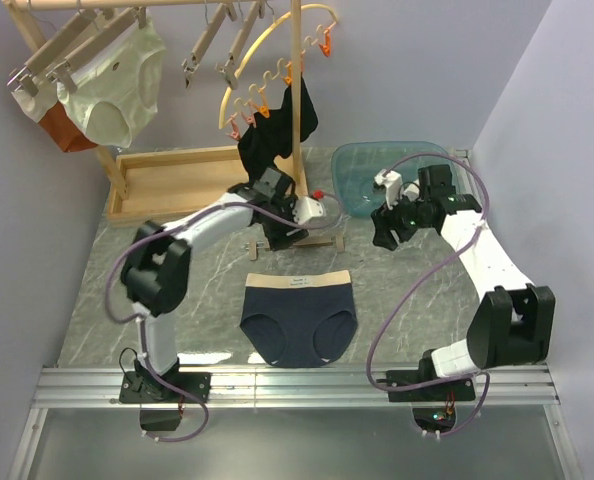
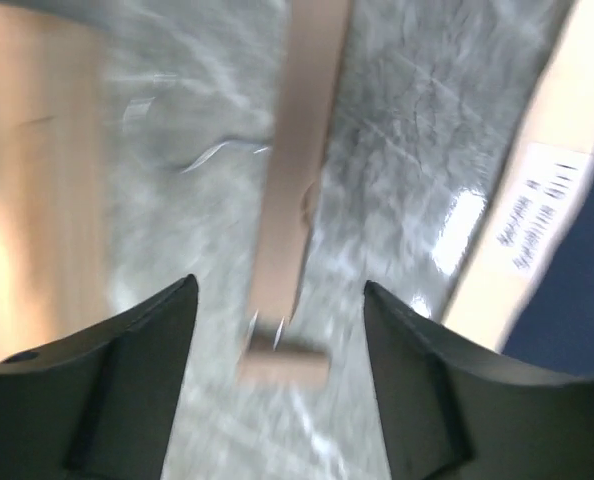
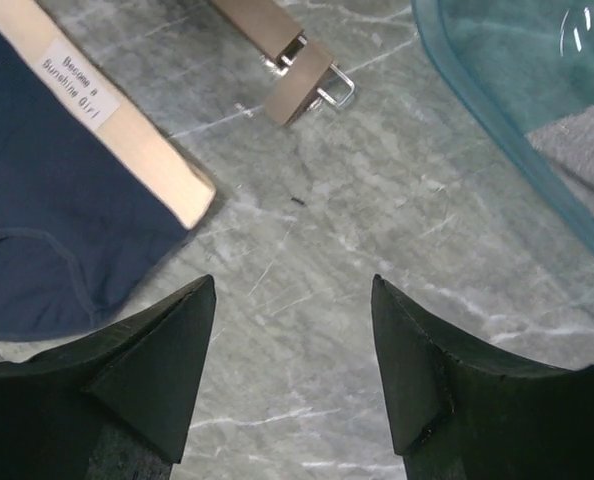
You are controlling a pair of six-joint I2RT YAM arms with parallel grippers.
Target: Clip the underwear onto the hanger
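The hanger point(image 2: 305, 130) is a stiff, light wooden bar lying flat on the tabletop point(image 1: 202, 310), at 12 o'clock from the underwear point(image 1: 297, 325) and just beyond its waistband point(image 1: 299, 283). It should not bend when lifted. Taken by the bare wood between the clips it would probably come up level. Taken near one end it would likely swing. The sprung clip point(image 3: 299, 88) at its end needs a firm squeeze on its tail before its mouth opens.

The underwear lies spread flat near the middle of the tabletop, with the waistband at its 12 o'clock edge. It is soft, thin and limp, so it will likely sag and fold from wherever it is pinched. The banded edge, which bears a small label point(image 3: 74, 83), looks thicker than the navy cloth. That makes it the better place to pinch, near a corner, and to feed into a clip.

The left arm reaches forward from its base and bends inward. Its wrist turns down over the hanger. The left hand point(image 2: 279, 288) has its fingers apart, straddling the bar without touching it. That view is blurred.

The right arm folds back toward 11 o'clock from its base. The right hand point(image 3: 292, 285) points down at bare tabletop between the corner of the waistband and the teal basin point(image 1: 357, 170). Its fingers are also spread and grip nothing.
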